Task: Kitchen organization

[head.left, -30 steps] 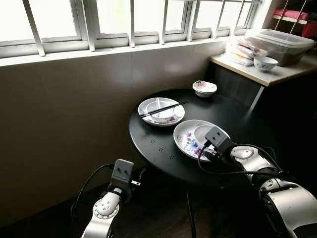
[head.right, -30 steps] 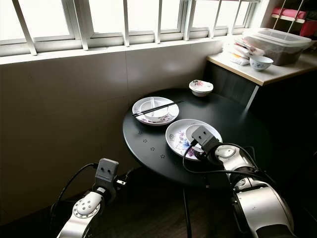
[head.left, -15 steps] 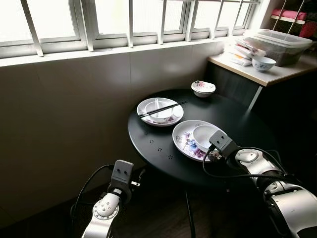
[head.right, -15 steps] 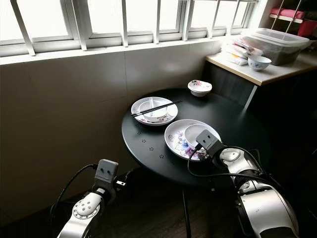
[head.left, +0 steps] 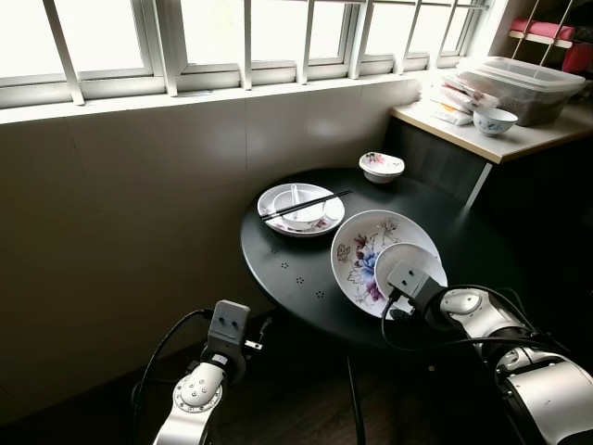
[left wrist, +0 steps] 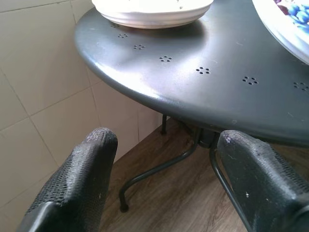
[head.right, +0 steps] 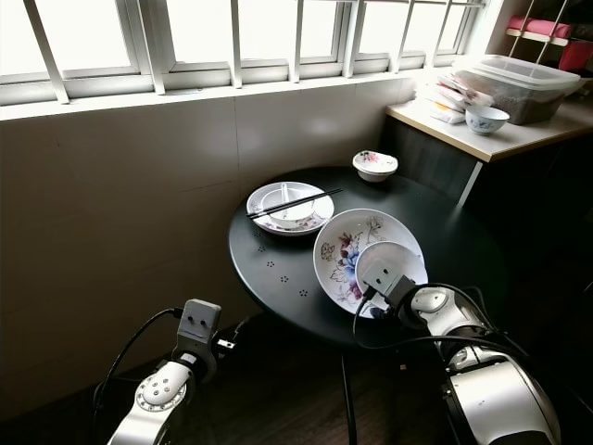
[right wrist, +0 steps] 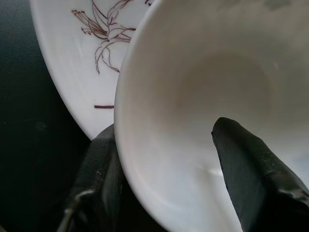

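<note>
A large floral plate (head.left: 366, 255) stands tipped up on the round black table (head.left: 287, 269), its face turned toward me. A small white bowl (head.left: 412, 260) leans against its lower right part. My right gripper (head.left: 408, 280) is at the table's near right edge, with only the bowl's rim between its fingers. In the right wrist view one finger (right wrist: 246, 169) lies inside the bowl (right wrist: 193, 72) and the other finger (right wrist: 96, 164) sits behind its rim, by the plate (right wrist: 77, 48). My left gripper (left wrist: 166, 135) hangs open below the table's left edge.
A second plate (head.left: 278, 197) holding a bowl, a spoon and black chopsticks (head.left: 306, 204) lies at the table's back left. A small floral bowl (head.left: 382, 165) sits at the back. A counter (head.left: 519, 139) at the right carries a bowl (head.left: 494, 120) and a plastic box (head.left: 528, 83).
The floral plate and white bowl went from lying flat to tipped up toward me. My right gripper drew back toward the table's near edge. The left arm stayed still.
</note>
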`<state>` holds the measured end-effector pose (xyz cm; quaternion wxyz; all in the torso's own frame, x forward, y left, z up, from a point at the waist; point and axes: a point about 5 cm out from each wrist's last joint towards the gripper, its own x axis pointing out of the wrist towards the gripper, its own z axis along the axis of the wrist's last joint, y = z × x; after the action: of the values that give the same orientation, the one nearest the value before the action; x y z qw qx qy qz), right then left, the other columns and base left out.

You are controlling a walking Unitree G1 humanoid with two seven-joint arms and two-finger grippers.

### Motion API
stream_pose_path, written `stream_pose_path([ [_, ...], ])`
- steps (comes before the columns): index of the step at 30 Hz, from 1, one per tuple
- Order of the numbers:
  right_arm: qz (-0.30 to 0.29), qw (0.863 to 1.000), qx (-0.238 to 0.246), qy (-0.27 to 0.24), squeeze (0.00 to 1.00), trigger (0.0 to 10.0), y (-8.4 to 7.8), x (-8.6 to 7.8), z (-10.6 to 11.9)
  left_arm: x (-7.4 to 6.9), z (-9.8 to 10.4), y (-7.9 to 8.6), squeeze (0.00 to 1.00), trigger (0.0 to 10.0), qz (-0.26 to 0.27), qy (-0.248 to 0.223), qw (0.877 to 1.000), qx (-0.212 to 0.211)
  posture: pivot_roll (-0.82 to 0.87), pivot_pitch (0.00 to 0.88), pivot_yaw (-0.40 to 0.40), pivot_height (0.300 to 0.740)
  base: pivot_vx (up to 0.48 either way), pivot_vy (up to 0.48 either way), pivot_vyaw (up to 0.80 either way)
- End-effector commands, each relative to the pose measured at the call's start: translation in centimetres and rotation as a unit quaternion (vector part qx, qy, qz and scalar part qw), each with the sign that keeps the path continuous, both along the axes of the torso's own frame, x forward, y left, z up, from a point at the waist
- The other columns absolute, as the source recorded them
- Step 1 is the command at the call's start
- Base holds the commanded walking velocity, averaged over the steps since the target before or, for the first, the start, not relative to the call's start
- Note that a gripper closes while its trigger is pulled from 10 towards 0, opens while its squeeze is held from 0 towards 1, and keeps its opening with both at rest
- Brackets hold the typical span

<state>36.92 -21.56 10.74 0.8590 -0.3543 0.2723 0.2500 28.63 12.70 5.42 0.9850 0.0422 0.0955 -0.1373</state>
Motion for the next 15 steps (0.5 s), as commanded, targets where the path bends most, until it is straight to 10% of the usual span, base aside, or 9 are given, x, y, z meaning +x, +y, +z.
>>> stream_pose_path([
  [1,-0.002,1.0,-0.016,0.023,0.0,10.0,-0.9,-0.5,-0.5,0.0,0.2,-0.2,0.0,10.0,-0.001,-0.003,1.0,-0.005,0.07,0.0,-0.065,0.74,0.0,0.0,0.0],
  [6,-0.024,0.999,-0.017,0.019,0.0,9.7,-1.5,-0.5,-0.4,0.0,0.3,-0.2,0.0,10.0,-0.002,-0.003,1.0,-0.006,0.07,0.0,-0.062,0.74,0.0,0.0,0.0],
  [7,-0.033,0.999,-0.015,0.018,0.0,1.7,-1.8,-0.5,-0.4,0.0,0.3,-0.2,0.0,10.0,-0.002,-0.003,1.0,-0.006,0.07,0.0,-0.063,0.74,0.0,0.0,0.0],
  [8,-0.041,0.999,-0.006,0.02,0.0,0.0,-1.9,-0.6,-0.4,0.0,0.3,-0.3,0.0,10.0,-0.002,-0.003,1.0,-0.006,0.07,0.0,-0.063,0.74,0.0,0.0,0.0],
  [15,-0.042,0.999,-0.011,0.029,0.0,0.0,-2.2,-0.9,-0.7,0.0,0.3,-0.3,0.0,10.0,-0.002,-0.003,1.0,-0.007,0.06,0.0,-0.062,0.74,0.0,0.0,0.0],
])
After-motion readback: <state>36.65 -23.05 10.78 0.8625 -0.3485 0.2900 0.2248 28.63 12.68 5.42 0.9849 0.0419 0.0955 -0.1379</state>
